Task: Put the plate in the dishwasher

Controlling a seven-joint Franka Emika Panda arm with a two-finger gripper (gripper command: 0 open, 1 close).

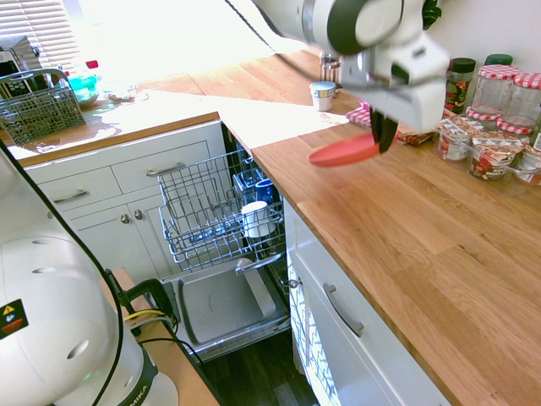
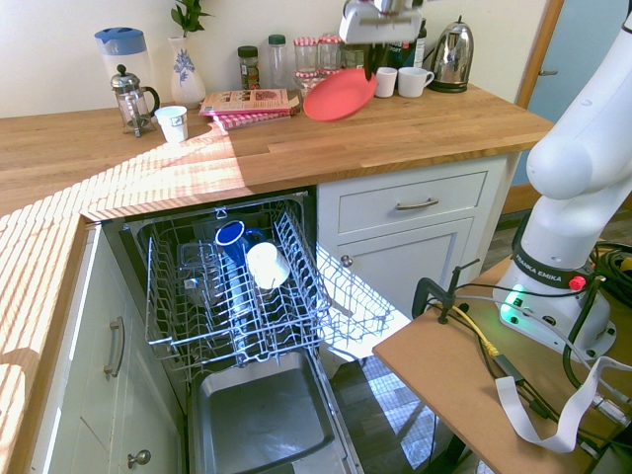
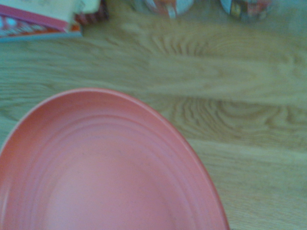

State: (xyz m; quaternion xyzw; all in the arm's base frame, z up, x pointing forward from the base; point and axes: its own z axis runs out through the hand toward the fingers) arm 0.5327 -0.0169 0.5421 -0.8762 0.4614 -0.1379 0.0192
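My tool (image 1: 385, 135) is closed on the rim of the plate (image 1: 345, 151); that one-sided pinch could let it pivot and clip the rack (image 1: 207, 211).

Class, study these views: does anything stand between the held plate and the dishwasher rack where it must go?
Nothing visible blocks the way above the worktop from the plate to the dishwasher's pulled-out rack. Inside, though, a blue mug and a white cup already take up some room.
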